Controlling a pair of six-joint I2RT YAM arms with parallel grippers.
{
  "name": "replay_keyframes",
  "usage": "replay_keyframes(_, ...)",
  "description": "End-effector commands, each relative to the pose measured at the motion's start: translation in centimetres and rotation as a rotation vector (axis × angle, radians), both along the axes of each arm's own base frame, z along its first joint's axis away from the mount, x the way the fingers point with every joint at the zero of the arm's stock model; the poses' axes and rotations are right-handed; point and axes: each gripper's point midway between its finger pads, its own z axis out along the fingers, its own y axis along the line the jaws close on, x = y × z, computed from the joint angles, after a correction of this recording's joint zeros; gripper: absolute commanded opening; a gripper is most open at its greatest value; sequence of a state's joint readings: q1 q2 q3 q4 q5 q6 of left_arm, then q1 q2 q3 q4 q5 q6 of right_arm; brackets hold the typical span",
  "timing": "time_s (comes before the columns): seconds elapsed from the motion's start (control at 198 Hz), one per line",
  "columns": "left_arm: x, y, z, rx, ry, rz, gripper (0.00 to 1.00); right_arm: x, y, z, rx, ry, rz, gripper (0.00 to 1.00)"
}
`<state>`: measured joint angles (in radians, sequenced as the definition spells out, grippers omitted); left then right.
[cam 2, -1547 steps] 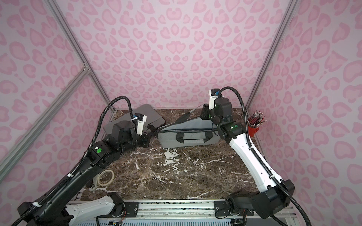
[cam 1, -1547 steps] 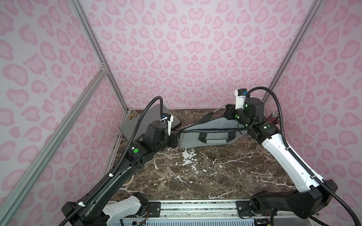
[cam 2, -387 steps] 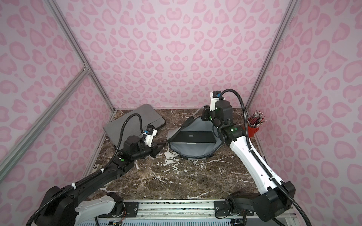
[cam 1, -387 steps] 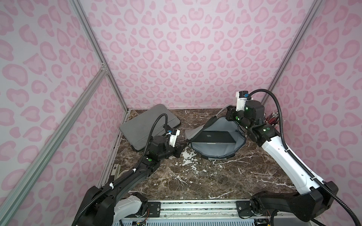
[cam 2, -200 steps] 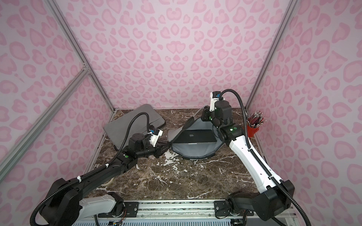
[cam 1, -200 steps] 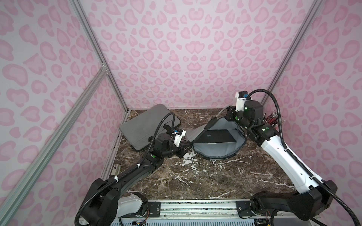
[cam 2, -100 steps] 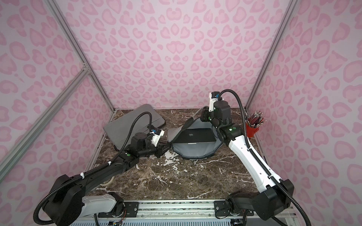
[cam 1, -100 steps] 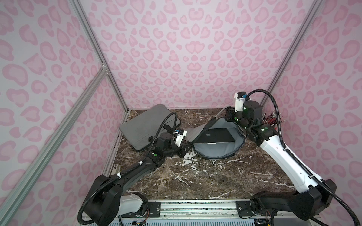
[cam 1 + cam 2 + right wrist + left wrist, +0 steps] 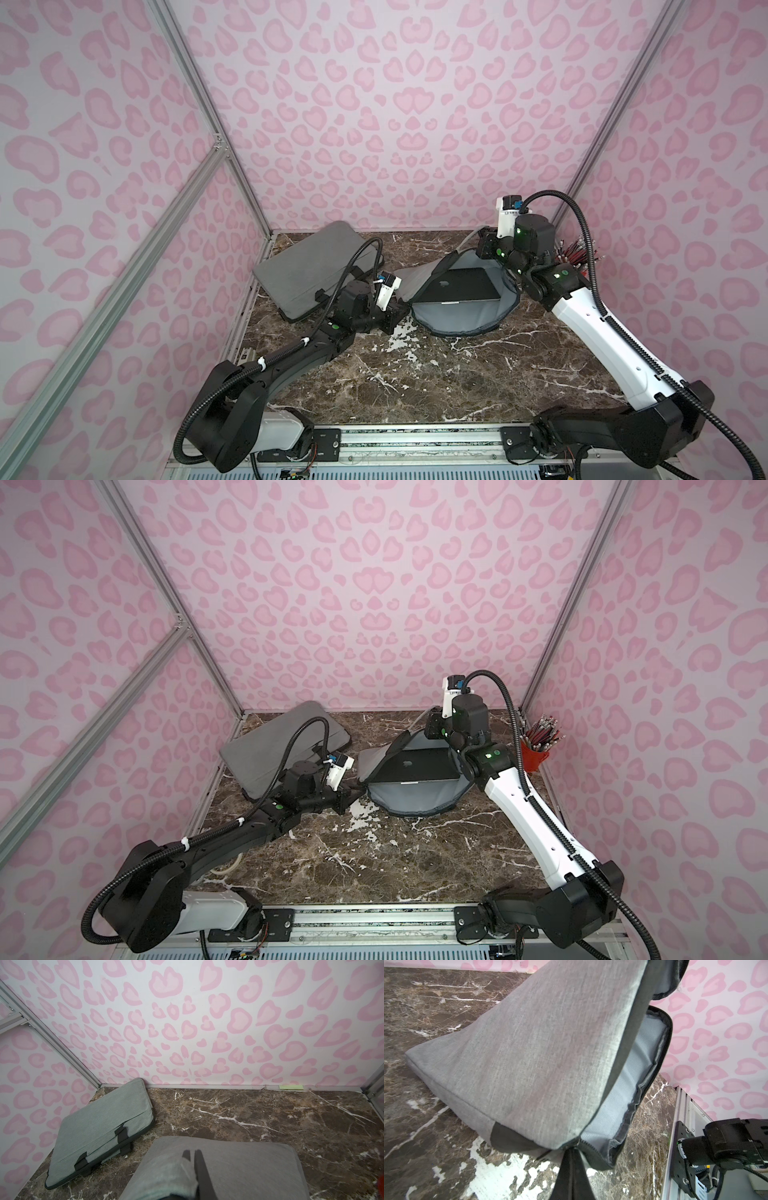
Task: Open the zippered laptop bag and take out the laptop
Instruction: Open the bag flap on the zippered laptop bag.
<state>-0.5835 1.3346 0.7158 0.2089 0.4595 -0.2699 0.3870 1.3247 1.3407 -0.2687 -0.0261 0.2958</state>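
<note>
Laptop (image 9: 457, 284) (image 9: 415, 766): dark, lid closed, logo up. It lies flat inside the laptop bag (image 9: 461, 318) (image 9: 415, 798) on the pale lining, uncovered in both top views.

Laptop bag: grey, unzipped and spread open on the marble table (image 9: 415, 374). Its flap (image 9: 411, 278) (image 9: 372, 762) stands tilted up off the laptop on the side nearest your left arm. From the left wrist you see the flap's outer face (image 9: 539, 1053) with the lining exposed behind it.

Your right gripper (image 9: 482, 249) (image 9: 432, 729) sits at the bag's far edge. In the right wrist view (image 9: 192, 1152) its jaws are clamped on a fold of the bag's grey fabric (image 9: 239, 1163).

Your left gripper (image 9: 401, 311) (image 9: 351, 796) sits low at the bag's near corner, under the raised flap. The jaws are together. In the left wrist view (image 9: 571, 1167) the tips meet the corner where the zipper (image 9: 591, 1151) ends. You cannot tell whether they pinch anything there.

Second grey bag (image 9: 311, 262) (image 9: 274, 746) (image 9: 99, 1126): just beside the laptop bag, past your left gripper. It is zipped and one end is propped against the wall.

Red cup (image 9: 538, 758) (image 9: 582, 253) of pencils: near the laptop bag on the opposite side, behind your right arm.
</note>
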Motion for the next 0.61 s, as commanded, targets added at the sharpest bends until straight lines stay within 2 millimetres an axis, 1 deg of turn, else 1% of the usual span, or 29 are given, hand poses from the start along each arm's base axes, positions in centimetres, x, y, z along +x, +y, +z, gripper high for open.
replay_keyframes(0.0,0.6,0.1,1.3,-0.019,-0.047,0.025,0.00,0.4,0.1,3.2,0.051,-0.107,-0.008,0.00)
replay_keyframes(0.272,0.8,2.3,-0.1,0.050,-0.037,0.129,0.01,0.3,-0.4,3.5,0.043,-0.116,-0.028,0.00)
replay_keyframes(0.54,1.4,3.6,-0.2,0.072,-0.039,0.196,0.01,0.1,-0.4,3.6,0.038,-0.115,-0.022,0.00)
replay_keyframes(0.6,1.4,3.8,-0.3,0.083,-0.035,0.196,0.01,0.0,-0.3,3.1,0.032,-0.109,-0.018,0.00)
